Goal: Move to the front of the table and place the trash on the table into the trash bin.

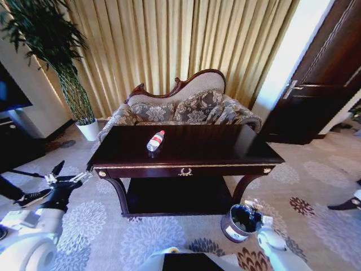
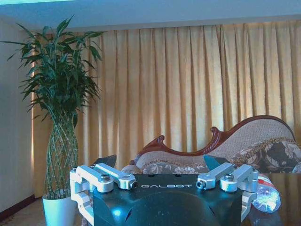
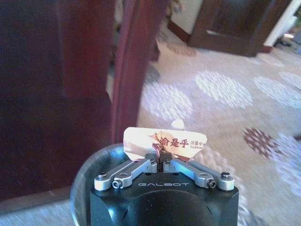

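Head view: I've got the table [image 1: 186, 149] square ahead, dark glossy top, gold ornament at front centre, lower shelf under it. Behind it a sofa [image 1: 180, 107] with floral cushions against the gold curtains [image 1: 169, 39], potted plant [image 1: 67, 68] at far left, dark door [image 1: 321, 73] at right. Patterned carpet [image 1: 304, 175] all around. Trash bin [image 1: 241, 222] stands on the carpet by the table's front right leg, black liner, white label on its side. One piece of trash lies on the tabletop: a clear plastic bottle [image 1: 155, 140] with red label and cap, on its side, left of centre, near the back half. My left gripper [image 1: 66, 177] hangs off the table's front left corner, clear of the wood, fingers spread wide, nothing in them; left wrist view confirms it, jaws apart, the bottle [image 2: 266, 195] visible past the right-hand finger linkage, sofa and curtains beyond. My right gripper [image 3: 162, 157] is directly above the bin [image 3: 87, 174], and right wrist view shows the fingers pressed together on a wrapper [image 3: 164, 143], a whitish paper scrap with printed red characters, standing up from the fingertips over the bin's rim. Table leg [image 3: 131, 66] is just behind it in that view. In head view the right arm sits low right beside the bin.
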Robot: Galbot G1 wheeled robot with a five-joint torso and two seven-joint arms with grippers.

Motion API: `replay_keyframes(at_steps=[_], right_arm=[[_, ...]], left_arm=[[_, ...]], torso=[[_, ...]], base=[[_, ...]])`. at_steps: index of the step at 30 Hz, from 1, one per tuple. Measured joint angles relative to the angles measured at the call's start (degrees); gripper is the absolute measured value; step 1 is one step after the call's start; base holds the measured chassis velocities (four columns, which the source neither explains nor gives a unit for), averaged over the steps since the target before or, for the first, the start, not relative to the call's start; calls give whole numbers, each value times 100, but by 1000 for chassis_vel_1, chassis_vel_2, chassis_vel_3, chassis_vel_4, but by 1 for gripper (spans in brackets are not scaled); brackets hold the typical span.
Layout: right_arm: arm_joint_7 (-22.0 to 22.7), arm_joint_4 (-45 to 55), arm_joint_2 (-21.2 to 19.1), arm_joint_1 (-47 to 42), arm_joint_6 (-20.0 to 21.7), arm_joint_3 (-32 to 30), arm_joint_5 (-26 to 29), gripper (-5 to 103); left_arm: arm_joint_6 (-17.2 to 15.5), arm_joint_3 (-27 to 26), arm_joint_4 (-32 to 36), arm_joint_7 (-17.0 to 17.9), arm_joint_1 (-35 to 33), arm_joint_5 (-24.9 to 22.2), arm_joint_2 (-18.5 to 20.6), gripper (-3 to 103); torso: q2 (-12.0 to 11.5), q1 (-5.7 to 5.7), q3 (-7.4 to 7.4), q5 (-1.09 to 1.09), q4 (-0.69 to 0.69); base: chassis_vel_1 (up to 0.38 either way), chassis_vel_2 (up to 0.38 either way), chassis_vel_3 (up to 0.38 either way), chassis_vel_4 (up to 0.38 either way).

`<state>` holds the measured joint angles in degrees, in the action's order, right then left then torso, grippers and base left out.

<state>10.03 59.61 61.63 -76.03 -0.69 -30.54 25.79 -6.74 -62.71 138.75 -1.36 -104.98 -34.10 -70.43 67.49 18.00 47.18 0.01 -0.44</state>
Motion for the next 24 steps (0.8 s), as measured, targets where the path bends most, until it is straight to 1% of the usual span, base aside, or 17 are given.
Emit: replay_keyframes(at_steps=[1,2,3,4,7,9,14,16,19,20,22,23,24], right_arm=[[13,-122,56,40,23,-26,-73,1],[70,-222,134,74,63,-47,-121,-2],[101,-244,170,82,74,-56,-135,4],[101,-244,170,82,74,-56,-135,4],[178,-233,283,84,94,-84,-189,19],[183,-219,293,83,95,-87,-203,19],[209,-143,313,82,98,-114,-252,47],[209,-140,312,82,98,-115,-252,47],[211,-117,296,86,98,-119,-250,63],[211,-117,296,86,98,-119,-250,63],[210,-108,289,86,98,-119,-241,74],[211,-107,286,86,98,-119,-234,74],[210,-105,283,86,99,-120,-227,79]], left_arm=[[6,3,-6,-13,0,0,-8,100],[20,5,-13,-26,-2,0,-17,100],[29,5,-14,-28,-5,0,-21,100],[29,5,-14,-28,-5,0,-21,100],[48,4,-13,-37,-16,0,-24,100],[49,2,-11,-38,-18,0,-24,100],[76,-33,62,-45,-58,-11,-23,100],[77,-37,70,-45,-60,-12,-24,100],[77,-45,80,-45,-53,-18,-29,100],[77,-45,80,-45,-53,-18,-29,100],[82,-45,68,-45,-53,-19,-45,100],[91,-45,61,-45,-58,-19,-53,100],[94,-45,57,-45,-64,-19,-57,100]], torso=[[0,0,0,-2,0],[0,0,0,-1,0],[0,0,0,-1,1],[0,0,0,-1,1],[0,0,0,-1,1],[0,0,0,-1,0],[0,0,0,-1,1],[0,0,0,-1,1],[0,0,0,-2,1],[0,0,0,-2,1],[0,0,0,-1,1],[0,0,0,-1,0],[0,0,0,-1,1]], base=[[0,0,0,0],[0,0,0,0],[0,0,0,0],[0,0,0,0],[0,0,0,0],[0,0,0,0],[0,0,0,0],[0,0,0,0],[0,0,0,0],[0,0,0,0],[0,0,0,0],[0,0,0,0],[0,0,0,0]])
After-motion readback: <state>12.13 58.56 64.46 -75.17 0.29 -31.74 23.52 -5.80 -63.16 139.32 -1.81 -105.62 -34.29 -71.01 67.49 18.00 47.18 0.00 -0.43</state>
